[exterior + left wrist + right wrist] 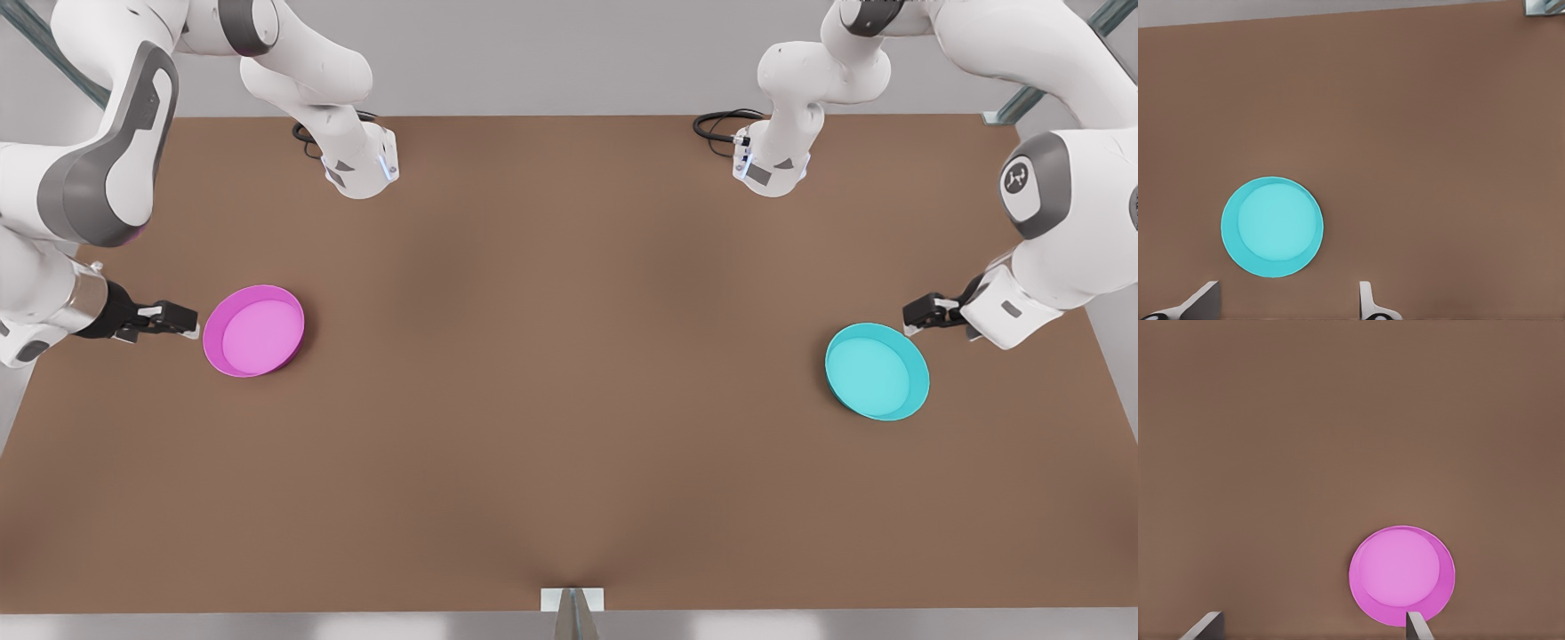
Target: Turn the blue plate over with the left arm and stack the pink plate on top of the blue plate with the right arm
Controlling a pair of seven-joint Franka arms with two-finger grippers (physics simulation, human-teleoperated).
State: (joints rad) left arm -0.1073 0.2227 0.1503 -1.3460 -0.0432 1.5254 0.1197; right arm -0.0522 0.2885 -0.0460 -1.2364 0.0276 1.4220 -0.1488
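Blue plate [877, 371] just beside left gripper [916, 314].

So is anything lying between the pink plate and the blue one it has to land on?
Nothing visible: bare brown table runs from the pink plate to the blue plate. Each gripper, right and left, sits open beside its plate.

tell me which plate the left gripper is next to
The blue plate, on the front view's right. The left gripper sits open just off its rim; the pink plate lies far across the table by the right gripper.
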